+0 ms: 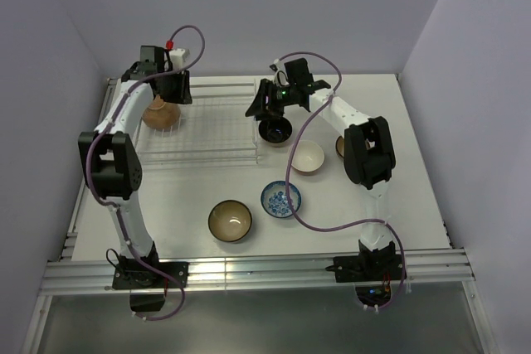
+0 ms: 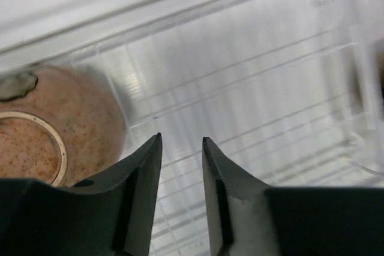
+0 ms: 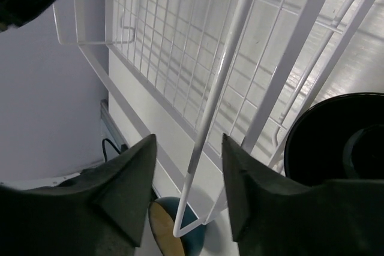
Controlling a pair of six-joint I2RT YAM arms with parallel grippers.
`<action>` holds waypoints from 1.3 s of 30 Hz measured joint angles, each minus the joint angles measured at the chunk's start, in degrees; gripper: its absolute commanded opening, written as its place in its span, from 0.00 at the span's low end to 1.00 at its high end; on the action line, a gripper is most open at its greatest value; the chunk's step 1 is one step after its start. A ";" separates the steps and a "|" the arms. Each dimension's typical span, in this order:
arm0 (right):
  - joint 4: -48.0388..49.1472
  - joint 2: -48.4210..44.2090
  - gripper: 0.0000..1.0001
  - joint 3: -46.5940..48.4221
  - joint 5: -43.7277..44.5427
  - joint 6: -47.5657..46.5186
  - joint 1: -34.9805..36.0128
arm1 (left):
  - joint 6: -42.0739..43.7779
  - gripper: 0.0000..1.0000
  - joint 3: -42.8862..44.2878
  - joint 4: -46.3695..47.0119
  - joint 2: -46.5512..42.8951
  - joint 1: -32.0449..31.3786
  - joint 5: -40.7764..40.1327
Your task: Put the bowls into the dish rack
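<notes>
Top external: white table [image 1: 166, 196] between pale lilac walls [image 1: 249, 6]; left gripper [image 2: 182, 139] and right gripper [image 3: 189, 139] part-open, empty.

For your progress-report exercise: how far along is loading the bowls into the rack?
Done: brown bowl upturned in the rack. In hand: nothing; left gripper and right gripper open, black bowl at rack's end. Left: white bowl, patterned bowl, tan bowl, half-hidden bowl.
</notes>
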 measured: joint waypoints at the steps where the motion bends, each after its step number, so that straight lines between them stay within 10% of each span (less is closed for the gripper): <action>1: -0.02 0.00 0.60 0.04 0.00 -0.15 0.00 | -0.13 0.45 -0.33 0.70 -1.44 0.00 1.64; 24: -2.91 -6.69 0.80 -2.97 0.68 -4.70 -1.05 | -2.40 0.68 -14.01 6.01 -21.03 1.40 18.53; 29: -3.74 -13.84 1.00 -7.37 0.59 -7.63 -2.36 | 4.57 0.70 -17.35 3.76 -27.54 2.12 26.14; 39: -9.49 -30.62 1.00 -12.07 1.20 -17.14 -12.09 | 26.29 0.70 -26.40 -10.67 -37.22 -10.19 27.21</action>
